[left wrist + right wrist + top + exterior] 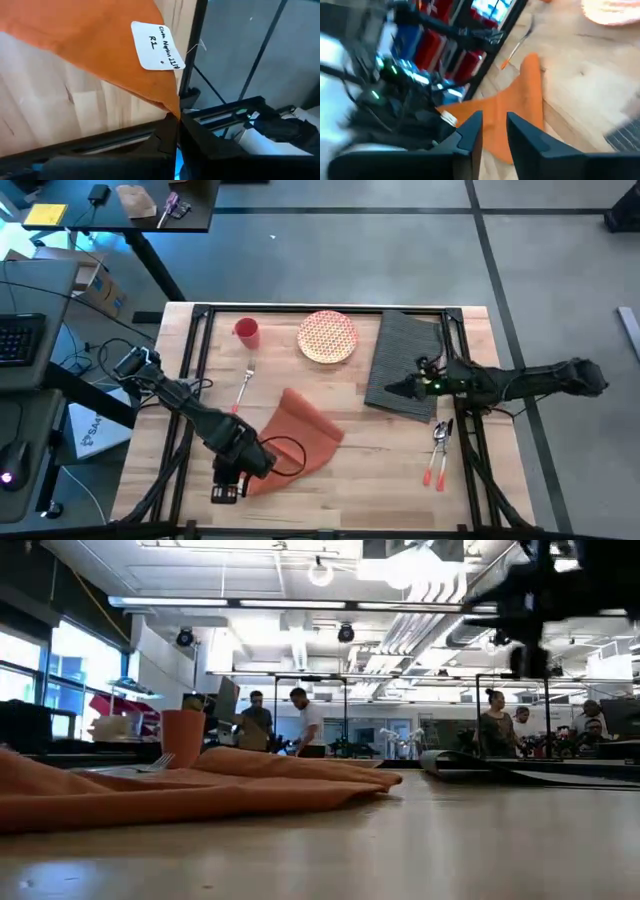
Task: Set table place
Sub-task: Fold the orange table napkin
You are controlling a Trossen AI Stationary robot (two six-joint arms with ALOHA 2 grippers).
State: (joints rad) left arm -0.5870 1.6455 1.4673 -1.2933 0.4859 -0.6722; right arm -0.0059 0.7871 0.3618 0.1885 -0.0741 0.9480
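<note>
A rust-orange napkin (298, 438) lies rumpled on the light wood table (380, 480), near its front left. My left gripper (243, 470) is shut on the napkin's near corner. The dark grey ribbed placemat (405, 360) lies at the far right, a little askew. My right gripper (398, 388) hovers over the placemat's left edge, raised above the table in the low view (530, 610). Its fingers (470, 132) stand apart with nothing between them. My left gripper pinches a pointed corner of the napkin (169, 102) between its two shut fingers, close to a white paper tag (156, 45). The cloth runs up from the table to the fingers; the rest of the napkin (150, 790) lies in folds on the table.
A red cup (246, 330) and a patterned plate (327, 336) stand at the far edge. A fork (245, 385) lies left of centre. A spoon and another orange-handled piece (438, 450) lie at the front right. Black frame bars (190, 370) run along the table's sides.
</note>
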